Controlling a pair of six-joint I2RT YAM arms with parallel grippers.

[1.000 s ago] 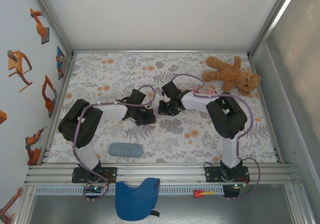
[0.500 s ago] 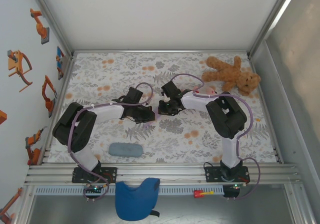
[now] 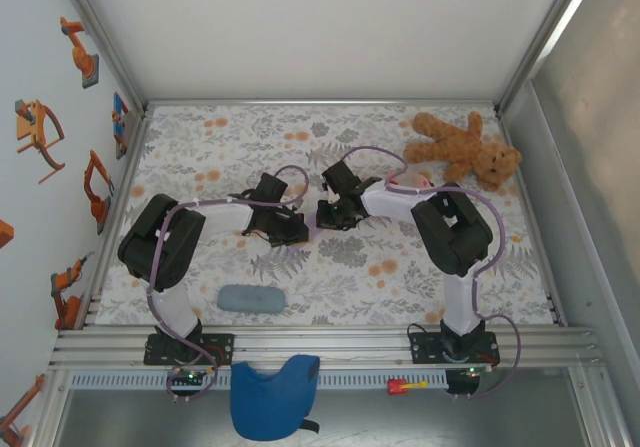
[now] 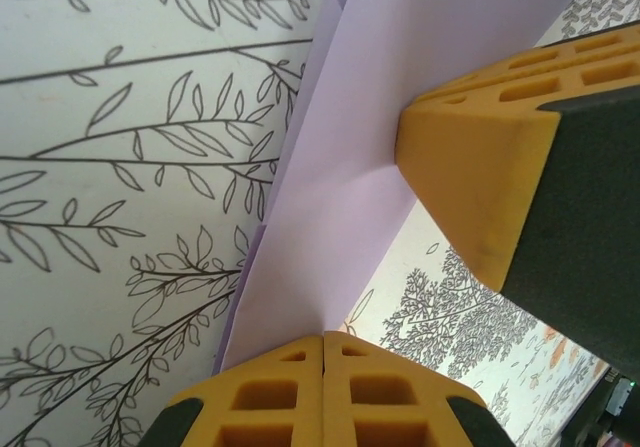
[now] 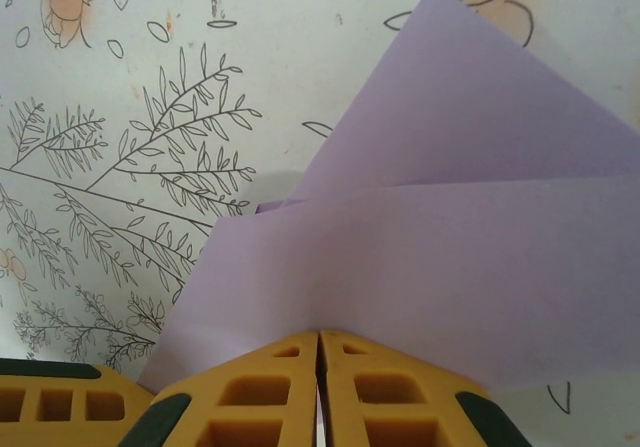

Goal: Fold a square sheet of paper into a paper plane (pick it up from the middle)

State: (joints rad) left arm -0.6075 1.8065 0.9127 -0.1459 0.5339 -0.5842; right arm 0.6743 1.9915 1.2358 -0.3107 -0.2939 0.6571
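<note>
A blue cloth piece point(image 3: 272, 397) hangs over the near rail. Just beyond it, a grey-blue oblong pad point(image 3: 250, 298) lies on the near left of the floral-patterned bench point(image 3: 400, 272). At mid-bench the two arms reach inward and their hands almost meet. The left hand point(image 4: 323, 339) has its yellow fingers pressed together, pinching one edge of a pale lavender sheet of paper point(image 4: 365, 157). The right hand point(image 5: 318, 335) is likewise pressed together, pinching the sheet from the opposite side. The paper is creased, with overlapping flaps and a pointed corner, and sits low over the bench between the two hands. A brown teddy bear point(image 3: 465, 149) lies at the far right corner.
</note>
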